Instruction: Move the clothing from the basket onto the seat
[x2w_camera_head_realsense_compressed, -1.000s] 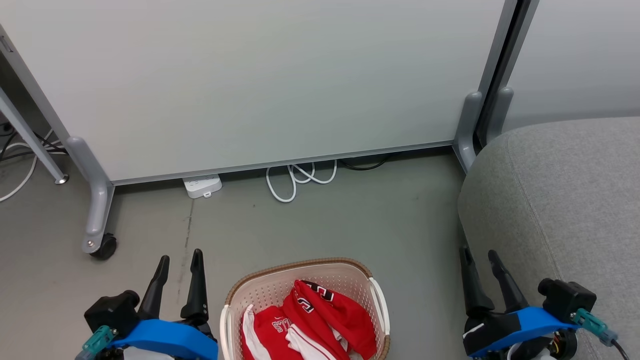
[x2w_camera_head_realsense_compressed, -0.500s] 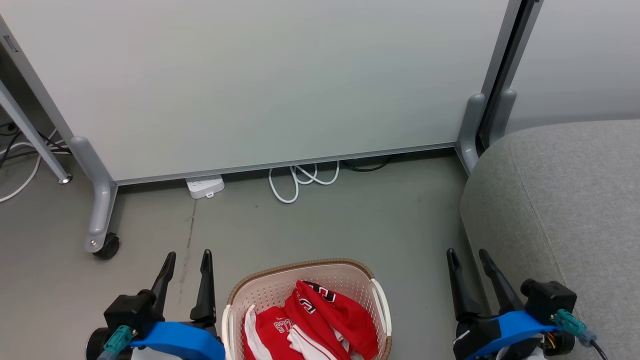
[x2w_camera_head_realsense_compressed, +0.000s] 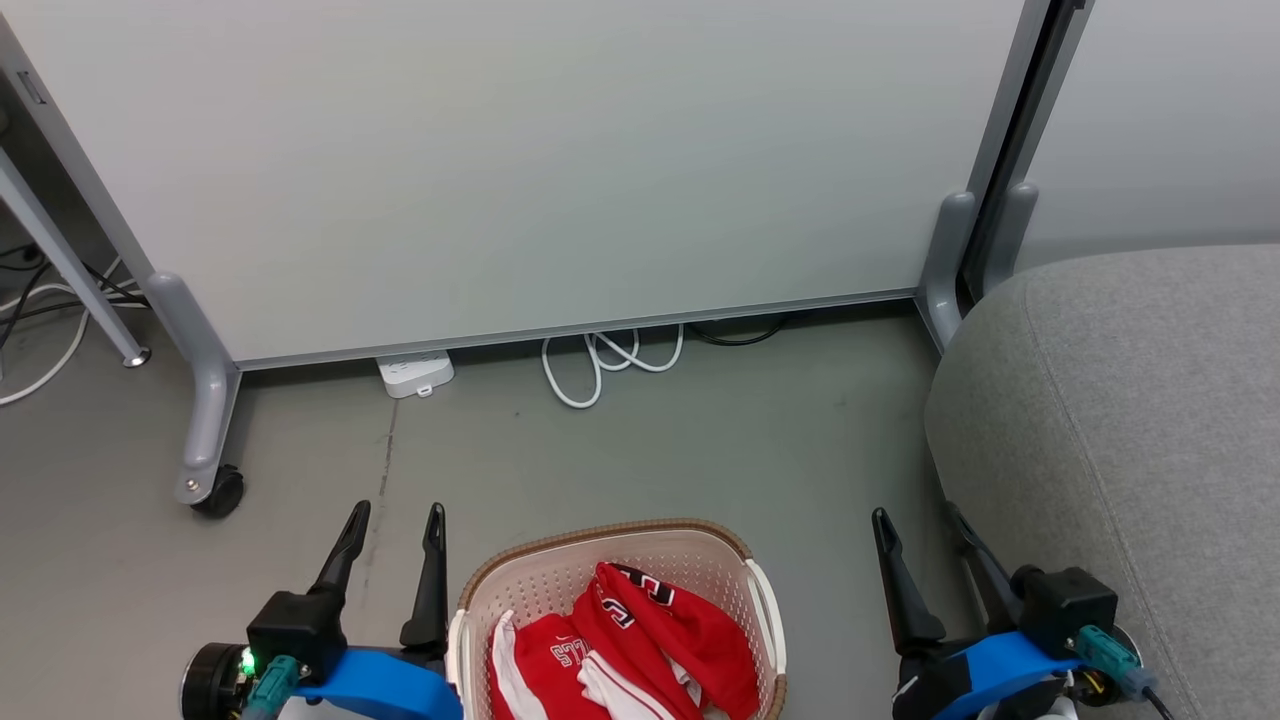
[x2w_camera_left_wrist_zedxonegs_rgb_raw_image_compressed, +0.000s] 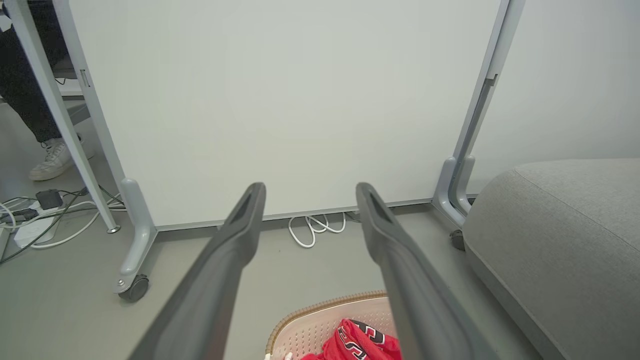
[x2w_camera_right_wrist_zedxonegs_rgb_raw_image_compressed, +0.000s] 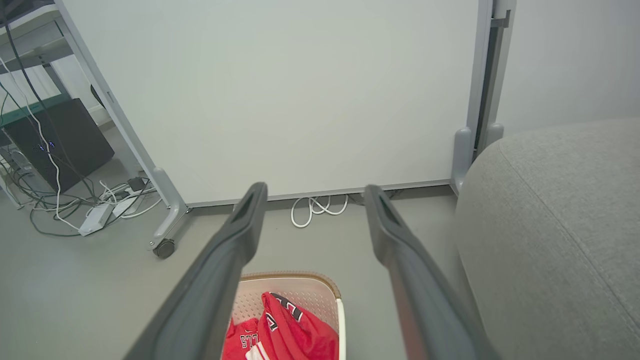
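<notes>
Basket (x2w_camera_head_realsense_compressed: 600, 531): on the floor (x2w_camera_head_realsense_compressed: 700, 450), 6 o'clock of head view; the clothing (x2w_camera_head_realsense_compressed: 640, 640) lies heaped inside, red with white panels
Seat (x2w_camera_head_realsense_compressed: 1130, 420): grey, 3 to 4 o'clock, apart from basket
Left gripper (x2w_camera_head_realsense_compressed: 397, 510): 7 o'clock, just beside basket rim; fingers spread wide, holding nothing
Right gripper (x2w_camera_head_realsense_compressed: 915, 513): 5 o'clock, between basket and seat; fingers spread wide, holding nothing
Partition panel (x2w_camera_head_realsense_compressed: 550, 170): 12 o'clock; white cable (x2w_camera_head_realsense_compressed: 610, 360) looped at its foot
</notes>
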